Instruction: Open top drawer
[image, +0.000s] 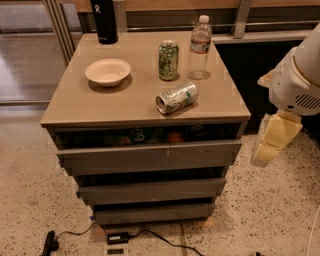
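Observation:
The top drawer (150, 156) is the widest grey front under the tan cabinet top (75, 107). It stands pulled out a little, and packets and an orange thing show in the gap above its front edge. Pale scuffs mark the panel near its centre. Two narrower grey drawer fronts (150, 190) sit below it. My gripper (272, 142), with pale yellow fingers, hangs at the right of the cabinet, off its right front corner, higher than the cabinet top and apart from it. It holds nothing that I can see.
On the cabinet top stand a white bowl (107, 71), an upright green can (168, 60), a silver can lying on its side (177, 97), a clear water bottle (200, 46) and a black flask (104, 21). A black cable (125, 236) lies on the speckled floor in front.

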